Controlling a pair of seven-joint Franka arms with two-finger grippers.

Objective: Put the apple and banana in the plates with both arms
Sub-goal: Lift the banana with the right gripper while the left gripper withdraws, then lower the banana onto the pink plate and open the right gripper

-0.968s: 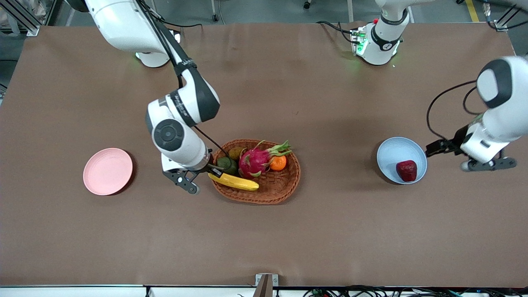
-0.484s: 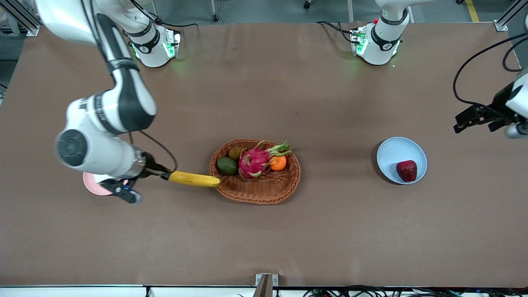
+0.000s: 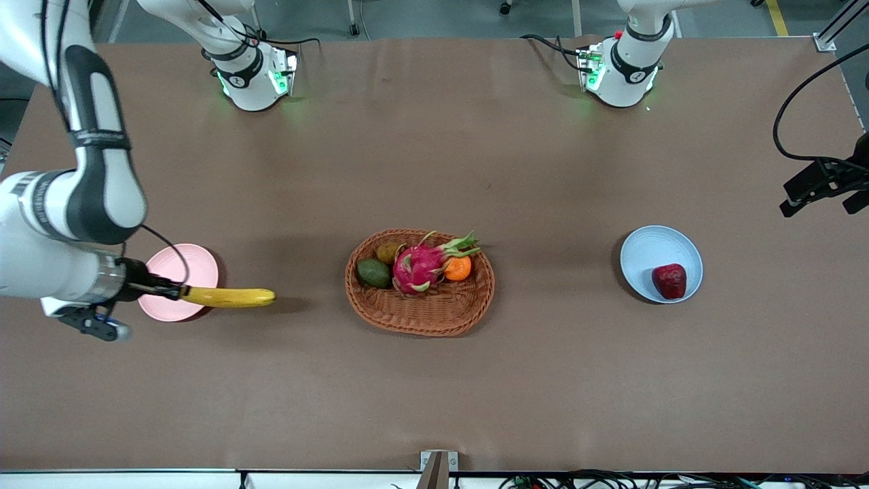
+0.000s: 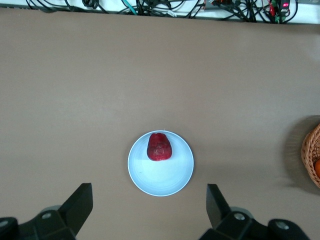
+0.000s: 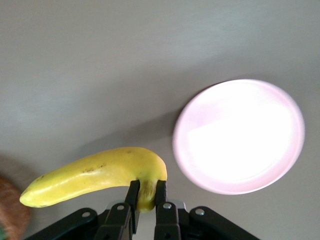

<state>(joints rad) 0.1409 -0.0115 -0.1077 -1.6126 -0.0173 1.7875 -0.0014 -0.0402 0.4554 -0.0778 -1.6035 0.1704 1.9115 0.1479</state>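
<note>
Over the right arm's end of the table, seen from the front camera, the right gripper (image 3: 166, 291) carries the banana (image 3: 228, 297) by its stem end, fingers pinched tight on it. The fruit juts level toward the wicker basket (image 3: 419, 284), its held end over the rim of the pink plate (image 3: 178, 282) and the rest over bare tabletop. Gripped by the tip like this, the banana likely needs carrying further over the plate before release. Toward the left arm's end, the apple (image 3: 669, 281) already sits in the blue plate (image 3: 660, 263), on the side nearer the camera. The left gripper (image 3: 823, 185) hangs at the frame's edge, above the table and clear of that plate; the left arm waits. The basket, between the two plates, holds a dragon fruit (image 3: 421, 265), an orange (image 3: 458, 268), a dark green avocado-like fruit (image 3: 373, 273) and a brownish fruit (image 3: 388, 252). Nothing stands between banana and pink plate.

From the left wrist camera, the left gripper's fingers (image 4: 80, 204) stand wide apart and empty, framing the blue plate (image 4: 160, 163) below with the apple (image 4: 159, 146) resting near its rim. A sliver of the basket (image 4: 311, 155) shows at the edge.

From the right wrist camera, the fingers (image 5: 133, 197) clamp the banana's (image 5: 95, 174) stem end, and the yellow body curves away from the pink plate (image 5: 239, 135), which lies empty just beside the grip point. The plate looks unobstructed, so the drop appears to call only for a short shift over its middle.
</note>
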